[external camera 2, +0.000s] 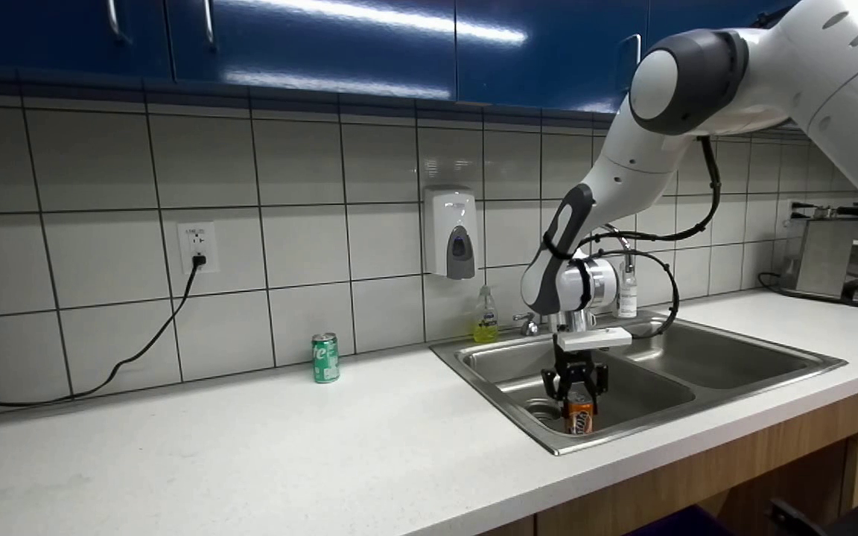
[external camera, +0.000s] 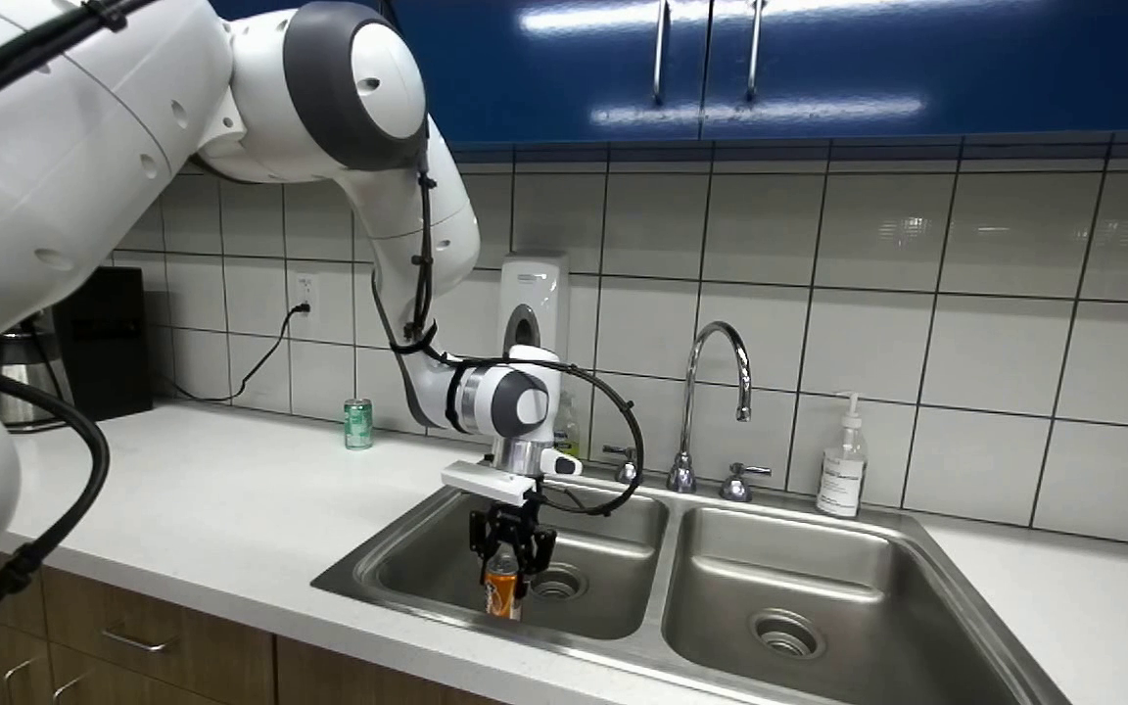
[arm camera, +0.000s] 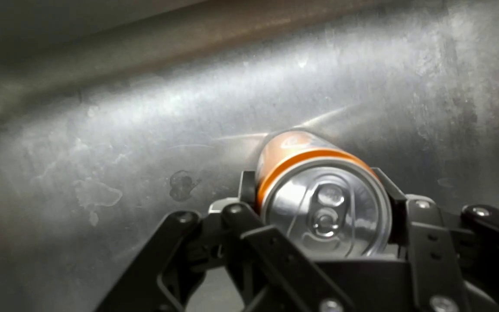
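Note:
An orange can (external camera: 501,591) stands in the near part of a sink basin, and its orange label also shows in the other exterior frame (external camera 2: 579,414). My gripper (external camera: 505,573) points down into this basin, with its fingers on both sides of the can in both exterior views (external camera 2: 582,406). In the wrist view the black fingers (arm camera: 321,190) press against opposite sides of the can (arm camera: 293,143), just below its silver lid. The tab faces the camera. The can's base is hidden in the exterior views; I cannot tell whether it touches the basin floor.
The steel double sink (external camera: 664,587) has raised rims and a divider. A faucet (external camera: 689,421) and pump bottle (external camera: 840,470) stand behind it. A green can (external camera 2: 325,358) stands on the counter (external camera 2: 235,454). A soap dispenser (external camera 2: 450,231) hangs on the wall; blue cabinets (external camera: 564,69) hang above.

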